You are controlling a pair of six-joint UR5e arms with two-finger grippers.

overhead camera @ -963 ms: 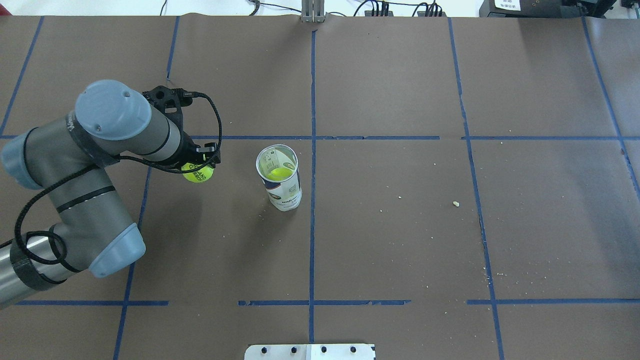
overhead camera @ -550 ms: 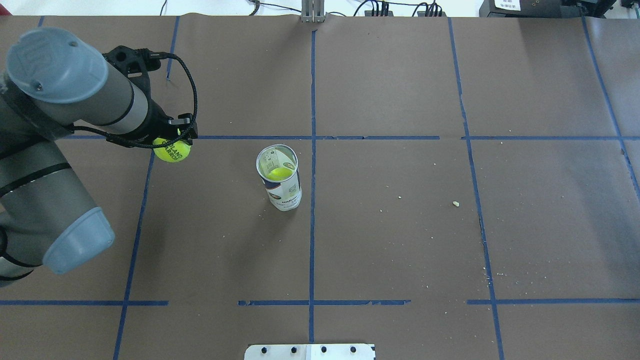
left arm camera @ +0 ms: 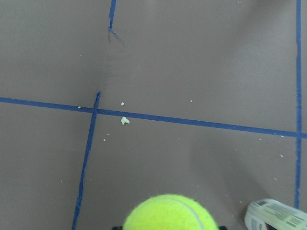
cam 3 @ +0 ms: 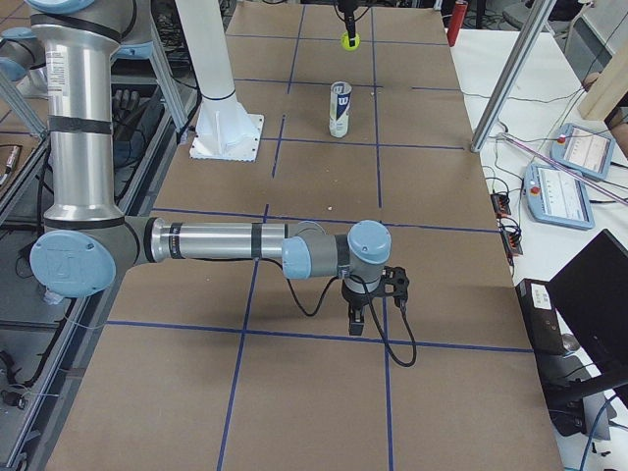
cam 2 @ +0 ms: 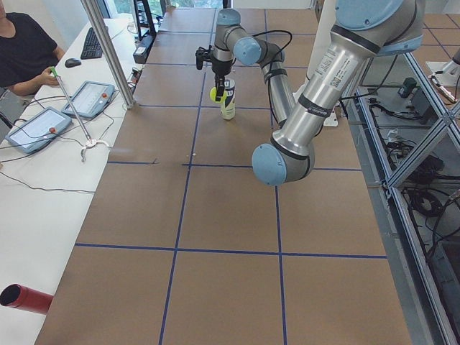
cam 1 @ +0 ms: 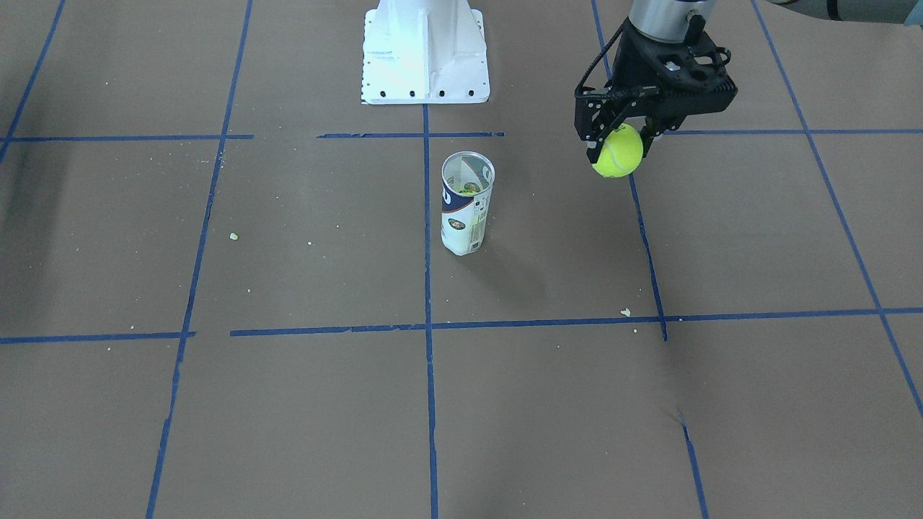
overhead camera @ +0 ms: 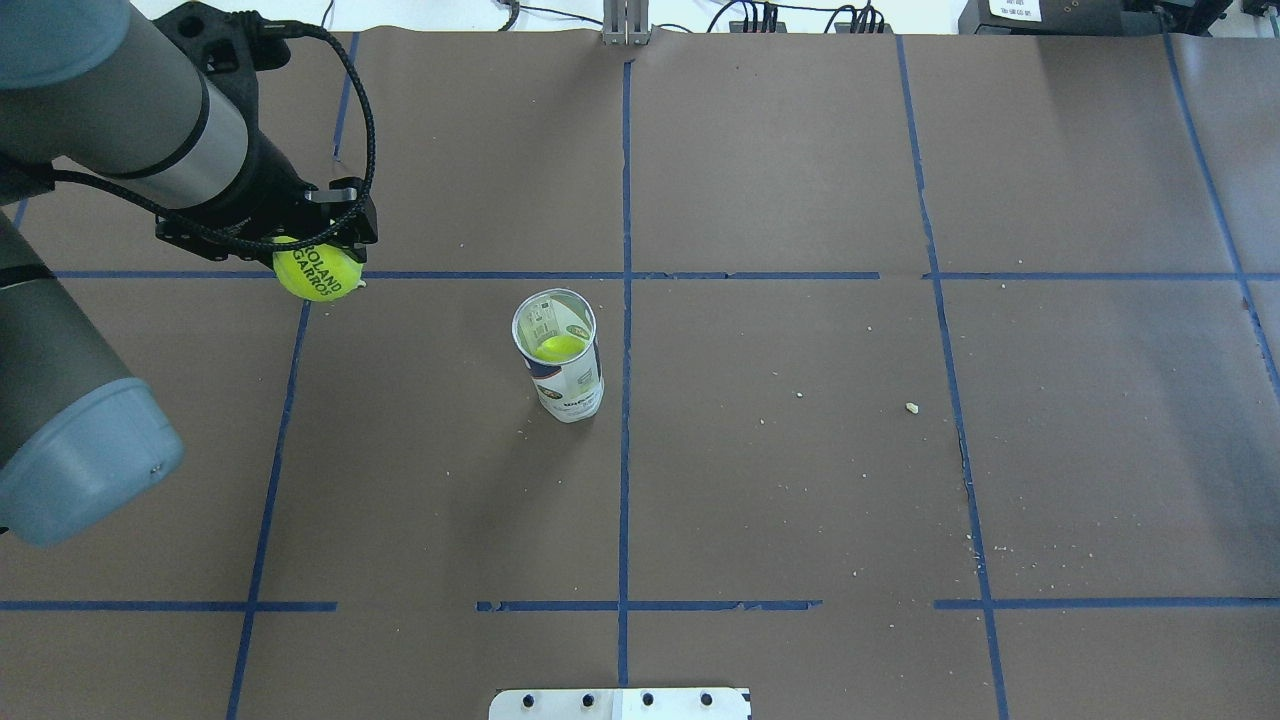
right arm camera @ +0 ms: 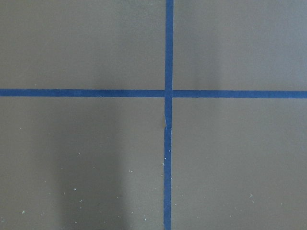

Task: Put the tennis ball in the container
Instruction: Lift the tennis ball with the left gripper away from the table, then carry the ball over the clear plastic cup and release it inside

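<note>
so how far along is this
Done: one ball already sits in the can. In hand: the left gripper holds a second ball in the air, off to the can's side. Left: carry it over the open mouth and let go.

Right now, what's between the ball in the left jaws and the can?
Nothing in the way. Between the tennis ball, which the left gripper has its jaws shut on, and the container lies only bare table paper, as the overhead view shows.
</note>
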